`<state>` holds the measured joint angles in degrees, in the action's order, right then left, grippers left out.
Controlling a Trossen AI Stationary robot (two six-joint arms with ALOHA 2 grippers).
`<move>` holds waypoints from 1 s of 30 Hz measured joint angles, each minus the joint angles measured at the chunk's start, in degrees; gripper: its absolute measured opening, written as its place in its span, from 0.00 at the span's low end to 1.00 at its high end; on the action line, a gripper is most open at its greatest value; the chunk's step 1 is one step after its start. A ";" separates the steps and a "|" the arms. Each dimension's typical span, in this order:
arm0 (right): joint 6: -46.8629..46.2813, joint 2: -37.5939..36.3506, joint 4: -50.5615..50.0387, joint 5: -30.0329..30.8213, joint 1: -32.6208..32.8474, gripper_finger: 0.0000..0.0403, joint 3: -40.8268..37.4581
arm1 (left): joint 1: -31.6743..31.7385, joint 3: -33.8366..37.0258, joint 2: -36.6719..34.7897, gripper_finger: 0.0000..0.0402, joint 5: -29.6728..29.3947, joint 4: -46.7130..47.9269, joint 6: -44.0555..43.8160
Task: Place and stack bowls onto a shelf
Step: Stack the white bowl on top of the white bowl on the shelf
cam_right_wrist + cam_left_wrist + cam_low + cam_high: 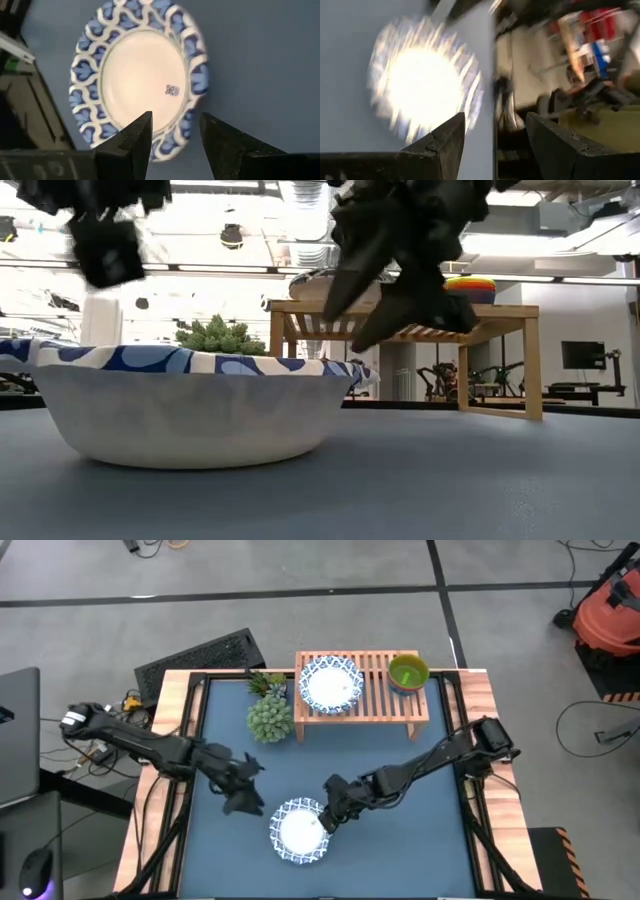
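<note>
A patterned bowl [300, 831] with a blue-and-white rim rests on its base near the table's front edge; it also shows in the low view [190, 405] and the right wrist view [140, 75]. My right gripper [326, 817] is open just above the bowl's right rim [172, 132], its fingers clear of it in the low view [375, 310]. My left gripper [245, 798] is open and empty, above the table to the bowl's left. The wood shelf [380, 700] at the back carries another patterned bowl [331, 684] and a small green bowl [408, 672].
A green spiky plant [268, 712] stands on the table just left of the shelf. The blue mat [420, 840] is bounded by a wooden table border [160, 790]. There is bare mat between the near bowl and the shelf.
</note>
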<state>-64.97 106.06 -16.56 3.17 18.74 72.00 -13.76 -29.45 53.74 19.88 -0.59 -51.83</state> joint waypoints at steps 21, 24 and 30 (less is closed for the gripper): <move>0.66 0.13 -1.19 4.52 0.61 0.48 0.20 | -15.74 0.08 -16.22 0.49 -27.67 -6.86 44.53; 0.77 0.13 -1.37 4.52 0.78 0.48 0.20 | -17.99 2.68 -21.06 0.49 -31.02 -5.99 44.68; 0.94 0.13 -1.46 4.45 0.83 0.48 -0.57 | -21.75 10.33 -31.86 0.49 -31.32 -7.29 41.70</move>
<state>-64.03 106.19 -18.01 7.62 19.57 71.43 -35.50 -19.12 21.88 -11.44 -7.88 -10.14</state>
